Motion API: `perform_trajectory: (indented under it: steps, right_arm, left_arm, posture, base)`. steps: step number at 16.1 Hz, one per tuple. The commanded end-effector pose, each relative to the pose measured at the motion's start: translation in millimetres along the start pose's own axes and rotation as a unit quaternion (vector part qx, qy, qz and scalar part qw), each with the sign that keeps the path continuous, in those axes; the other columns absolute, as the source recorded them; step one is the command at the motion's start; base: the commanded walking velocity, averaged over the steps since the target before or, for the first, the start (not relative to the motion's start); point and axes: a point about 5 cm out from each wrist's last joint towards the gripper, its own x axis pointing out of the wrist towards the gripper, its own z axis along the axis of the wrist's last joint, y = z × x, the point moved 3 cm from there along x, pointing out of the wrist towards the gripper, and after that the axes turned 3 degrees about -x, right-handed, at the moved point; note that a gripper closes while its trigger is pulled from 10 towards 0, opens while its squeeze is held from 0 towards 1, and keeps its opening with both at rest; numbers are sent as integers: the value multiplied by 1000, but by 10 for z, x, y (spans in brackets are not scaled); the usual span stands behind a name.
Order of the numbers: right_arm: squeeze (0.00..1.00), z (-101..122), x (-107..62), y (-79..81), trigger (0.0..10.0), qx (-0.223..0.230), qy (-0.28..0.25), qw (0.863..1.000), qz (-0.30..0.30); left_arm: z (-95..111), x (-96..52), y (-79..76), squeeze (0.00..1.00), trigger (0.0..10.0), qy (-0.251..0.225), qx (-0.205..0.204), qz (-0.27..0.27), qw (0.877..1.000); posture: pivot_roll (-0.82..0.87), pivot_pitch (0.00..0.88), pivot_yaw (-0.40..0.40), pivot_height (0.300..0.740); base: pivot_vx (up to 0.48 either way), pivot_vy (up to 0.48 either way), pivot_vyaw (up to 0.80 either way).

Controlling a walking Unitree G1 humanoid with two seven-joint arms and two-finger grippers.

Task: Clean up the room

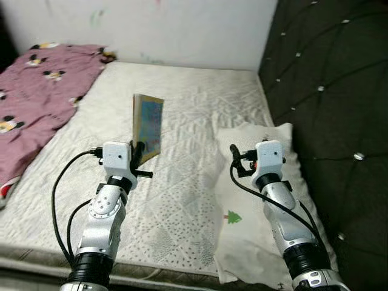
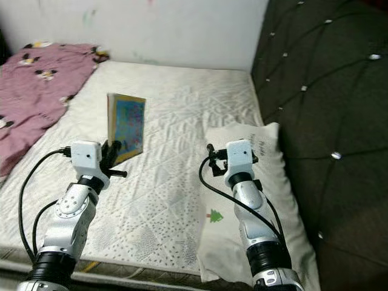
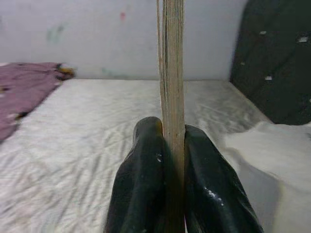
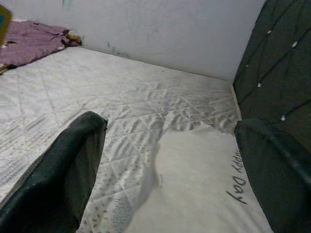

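Two silver jointed arms, lower left and lower right of frame, each with a white boxy wrist module. Black cables loop alongside. Left gripper (image 3: 173, 145) and right gripper (image 4: 175, 145): glossy black fingers.

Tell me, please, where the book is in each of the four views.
Left eye view: book upright, held by the left gripper.
Right eye view: left of centre.
Left wrist view: edge-on between the fingers.
Right wrist view: corner at upper left edge.
Shared landmark: pillow.

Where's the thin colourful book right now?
The thin colourful book stands upright, pinched in the left claw above the white quilted mattress, left of the white pillow.
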Motion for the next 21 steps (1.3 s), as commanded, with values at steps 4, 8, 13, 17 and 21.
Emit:
perform_trajectory:
  steps: [4, 8, 13, 17, 21]
  right_arm:
    - [0, -81, 11, 161, 10000, 20, 21, 1000, 11]
    - [0, -101, 1, 193, 10000, 29, 24, 999, 15]
    - [0, -189, -61, 344, 10000, 42, 42, 998, 38]
    - [0, -151, -142, 290, 10000, 39, 27, 998, 33]
    - [0, -147, -452, -194, 10000, 66, 26, 997, -38]
  left_arm:
    - [-22, -95, -60, 0, 10000, 3, -42, 2, 999]
    - [-20, -143, -118, 0, 10000, 3, -44, 6, 999]
    - [-152, -281, -48, 0, 10000, 41, -100, 46, 993]
    - [-331, -509, -168, 0, 10000, 104, -132, 36, 985]
    - [-280, -744, -95, 0, 10000, 96, -112, 32, 989]
  posture:
    - [-32, 0, 23, 740]
    - [-20, 0, 5, 740]
    - [-15, 51, -20, 740]
    - [-23, 80, -21, 740]
    - [-46, 88, -28, 740]
  base:
    - [0, 0, -723]
    - [0, 0, -470]
    - [0, 0, 0]
    - [0, 0, 0]
    - [0, 0, 0]
